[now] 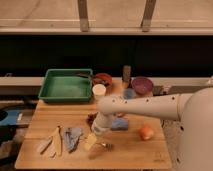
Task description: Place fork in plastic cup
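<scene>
The thin silver fork [105, 146] lies on the wooden board near its front edge. My gripper [91, 141] hangs from the white arm that reaches in from the right. It is low over the board, just left of the fork. The pale blue plastic cup [129, 93] stands upright at the back of the board, between the white cup [99, 90] and the purple bowl [142, 86], well behind the gripper.
A green tray [55, 92] sits at the back left. A red bowl [103, 79] and a brown bottle [126, 74] stand at the back. A blue sponge [120, 124] and an orange [146, 132] lie right of the gripper. Beige utensils [50, 143] and a grey-blue item [73, 137] lie left.
</scene>
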You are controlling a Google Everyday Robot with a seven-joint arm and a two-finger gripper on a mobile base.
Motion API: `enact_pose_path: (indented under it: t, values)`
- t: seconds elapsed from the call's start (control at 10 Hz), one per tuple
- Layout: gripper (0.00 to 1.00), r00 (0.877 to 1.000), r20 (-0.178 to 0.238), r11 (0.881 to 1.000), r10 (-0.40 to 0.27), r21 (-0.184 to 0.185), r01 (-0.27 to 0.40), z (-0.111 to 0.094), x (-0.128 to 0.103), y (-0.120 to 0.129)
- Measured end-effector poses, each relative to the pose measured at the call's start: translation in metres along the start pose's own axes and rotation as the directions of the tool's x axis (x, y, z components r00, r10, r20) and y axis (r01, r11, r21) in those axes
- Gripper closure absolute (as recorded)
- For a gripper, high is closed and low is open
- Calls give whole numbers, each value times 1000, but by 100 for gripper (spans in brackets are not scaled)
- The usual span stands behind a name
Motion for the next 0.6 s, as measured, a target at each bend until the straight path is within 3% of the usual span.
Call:
enact_pose_path:
  t: [0.2,0.6]
  values:
    - [20,1000,9,1000,6,19,-6,2,3,0]
    - [20,998,53,994,19,109,-25,-1,7,-6]
